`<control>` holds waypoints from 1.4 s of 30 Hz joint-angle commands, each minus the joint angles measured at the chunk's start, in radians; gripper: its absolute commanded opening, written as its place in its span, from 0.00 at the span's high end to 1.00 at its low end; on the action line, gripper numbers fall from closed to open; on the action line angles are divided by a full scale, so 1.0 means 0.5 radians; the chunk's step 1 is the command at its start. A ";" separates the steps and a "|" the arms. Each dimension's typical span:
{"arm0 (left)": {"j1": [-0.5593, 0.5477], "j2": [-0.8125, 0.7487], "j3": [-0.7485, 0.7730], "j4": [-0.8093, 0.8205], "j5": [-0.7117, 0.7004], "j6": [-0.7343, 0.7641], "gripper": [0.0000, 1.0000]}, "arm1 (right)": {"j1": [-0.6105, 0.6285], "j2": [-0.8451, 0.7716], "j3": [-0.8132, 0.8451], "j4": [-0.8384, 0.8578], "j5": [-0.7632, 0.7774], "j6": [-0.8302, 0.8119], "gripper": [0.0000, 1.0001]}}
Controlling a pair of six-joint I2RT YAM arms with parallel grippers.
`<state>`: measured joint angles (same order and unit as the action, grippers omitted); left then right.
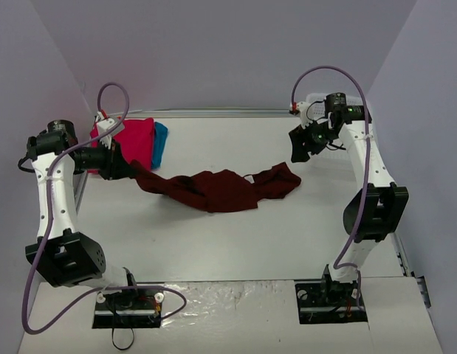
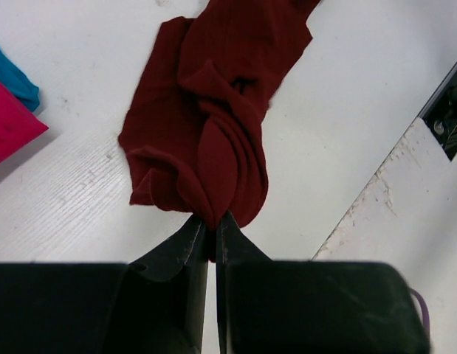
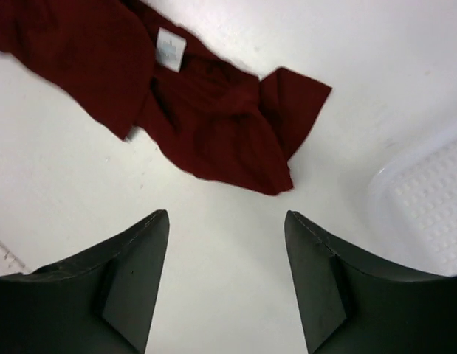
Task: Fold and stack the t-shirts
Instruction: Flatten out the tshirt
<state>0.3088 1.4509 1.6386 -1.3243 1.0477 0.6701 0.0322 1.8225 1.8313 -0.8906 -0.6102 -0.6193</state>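
Top external view: the maroon t-shirt [image 1: 221, 190] runs left-right, the left gripper [image 1: 131, 169] pinching its left end and the right gripper [image 1: 303, 146] spread just up-frame of its right end.

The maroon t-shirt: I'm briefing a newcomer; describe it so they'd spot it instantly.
On the white table, look at the middle. The maroon t-shirt lies crumpled in a long strip, one end pinched in the left gripper. Unlike the folded pink t-shirt and teal t-shirt at far left, it is dark, unfolded, with a white neck label.
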 commanded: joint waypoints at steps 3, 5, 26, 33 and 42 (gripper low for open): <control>-0.013 -0.027 -0.151 -0.521 0.163 0.375 0.98 | -0.009 -0.157 -0.134 -0.176 -0.056 -0.124 0.39; -0.019 0.003 -0.209 -0.524 0.184 0.390 0.98 | -0.006 -0.111 -0.128 -0.118 -0.013 -0.081 0.39; -0.029 -0.076 -0.547 -0.358 0.273 0.393 0.98 | 0.117 0.653 0.216 0.308 0.656 0.456 0.58; -0.029 -0.095 -0.568 -0.340 0.276 0.381 0.98 | 0.117 0.577 0.071 0.385 0.916 0.499 0.57; -0.029 -0.159 -0.605 -0.281 0.270 0.329 0.98 | 0.120 0.466 -0.042 0.431 0.963 0.509 0.56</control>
<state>0.2974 1.4220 1.3434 -1.3285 1.1450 0.8337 0.0925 2.1464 1.8183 -0.6689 -0.1436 -0.3702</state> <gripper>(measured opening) 0.046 0.445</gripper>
